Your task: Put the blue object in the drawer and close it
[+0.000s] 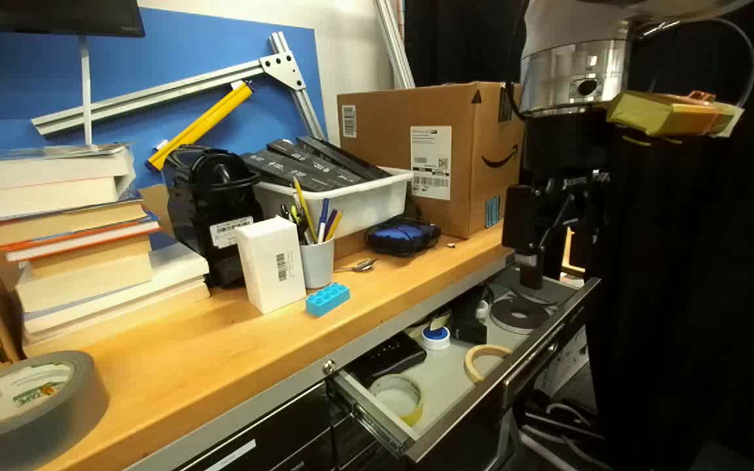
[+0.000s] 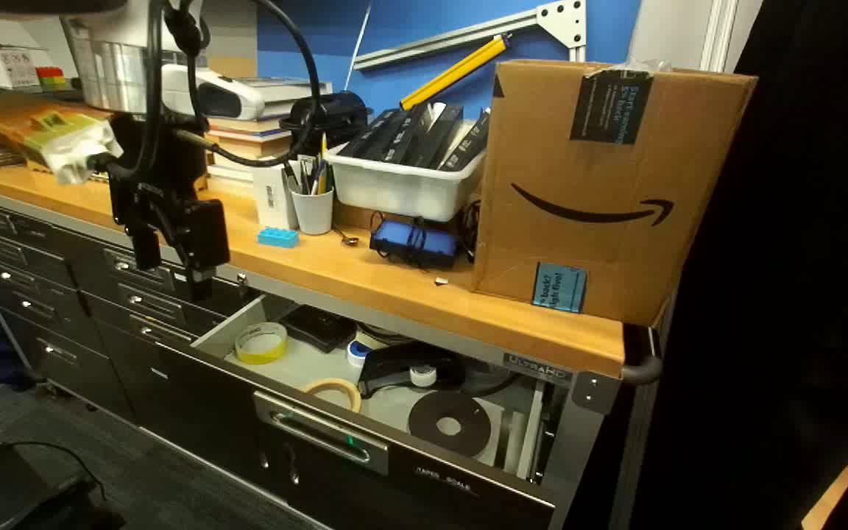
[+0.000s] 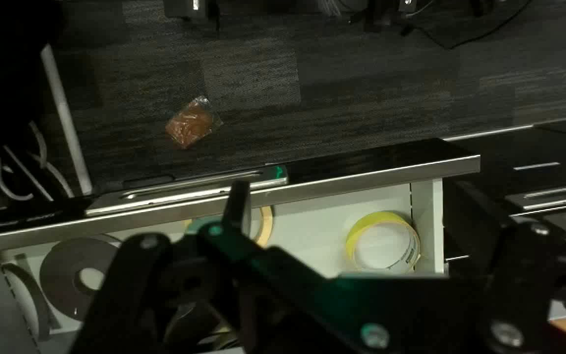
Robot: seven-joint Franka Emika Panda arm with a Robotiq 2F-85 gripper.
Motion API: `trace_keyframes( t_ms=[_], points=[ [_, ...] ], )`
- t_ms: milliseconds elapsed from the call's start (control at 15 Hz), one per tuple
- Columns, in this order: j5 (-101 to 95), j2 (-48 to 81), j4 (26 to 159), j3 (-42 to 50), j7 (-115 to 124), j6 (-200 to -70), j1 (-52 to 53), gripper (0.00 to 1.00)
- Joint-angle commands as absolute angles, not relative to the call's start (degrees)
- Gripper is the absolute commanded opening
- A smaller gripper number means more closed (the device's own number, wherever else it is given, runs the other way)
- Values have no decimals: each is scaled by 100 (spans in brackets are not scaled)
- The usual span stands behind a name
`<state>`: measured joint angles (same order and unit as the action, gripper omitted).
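The blue object is a small light-blue toy brick on the wooden bench top beside a white box, seen in both exterior views (image 1: 328,299) (image 2: 277,236). It is out of the wrist view. The drawer is pulled open below the bench edge, with a dark front and pale inside, in both exterior views (image 1: 442,376) (image 2: 409,458) and the wrist view (image 3: 307,223). My gripper (image 3: 359,196) is open and empty, pointing down above the drawer in the wrist view. In both exterior views (image 1: 550,268) (image 2: 174,271) it hangs in front of the bench, apart from the brick.
The drawer holds a yellow tape roll (image 3: 383,241), a dark disc (image 3: 79,278) and a tan ring (image 2: 332,390). Behind the brick stand the white box (image 1: 271,265), a pen cup (image 1: 318,265) and a navy item (image 1: 403,237). A cardboard box (image 2: 601,221) stands on the bench.
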<state>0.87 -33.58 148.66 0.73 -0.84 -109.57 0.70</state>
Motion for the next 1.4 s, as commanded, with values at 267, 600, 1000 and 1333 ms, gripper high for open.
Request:
trace_keyframes(
  t_ms=[267, 600, 1000, 1333],
  points=[
    [94, -3365, 14805, 58, -93, -10949, 52, 100],
    [94, -3365, 14805, 58, -93, -10949, 52, 100],
    [144, -3240, 14713, 95, -172, -10967, 82, 100],
    [344, -2388, 14170, -82, -185, -10998, 336, 100]
  ],
)
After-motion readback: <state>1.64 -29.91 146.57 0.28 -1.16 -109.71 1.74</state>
